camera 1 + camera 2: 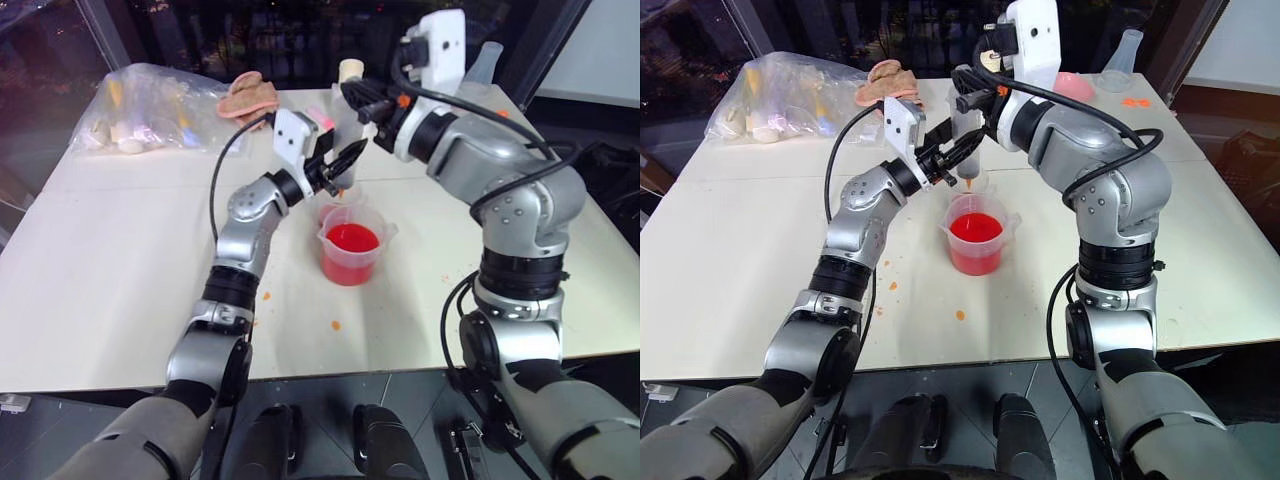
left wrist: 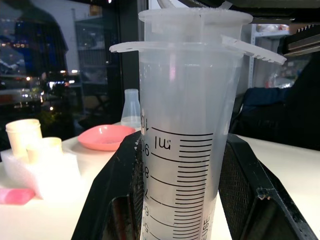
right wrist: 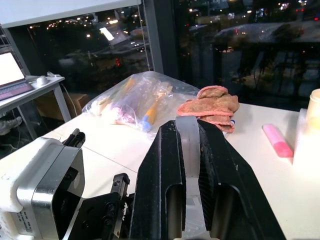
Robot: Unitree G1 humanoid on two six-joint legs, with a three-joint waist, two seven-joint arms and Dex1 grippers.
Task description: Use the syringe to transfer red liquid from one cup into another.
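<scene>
Dark windows with city lights ring the pale table (image 1: 120, 260) I am working over. Both my arms meet above its middle, holding the syringe (image 1: 968, 150) upright between them: my left gripper (image 1: 338, 165) is clamped around the lower barrel, and my right gripper (image 3: 187, 150) is closed on the pale plunger at the top. In the left wrist view the barrel (image 2: 185, 150) sits between the two black fingers (image 2: 250, 200), and I can read black graduation marks with "ml" and numerals printed sideways, plus "USE" near the base. The orange tip (image 1: 969, 182) hangs at a second cup just behind the spouted beaker (image 1: 352, 250), which stands on the table holding red liquid (image 1: 352, 240). Small orange drops (image 1: 336, 325) spot the table near the beaker. Farther back I see a clear plastic bag (image 1: 150, 105) of items on my left, a crumpled pinkish cloth (image 1: 248, 95), a pink marker (image 3: 278, 141), a pink dish (image 1: 1075, 85) and a clear conical flask (image 1: 1122, 55).
</scene>
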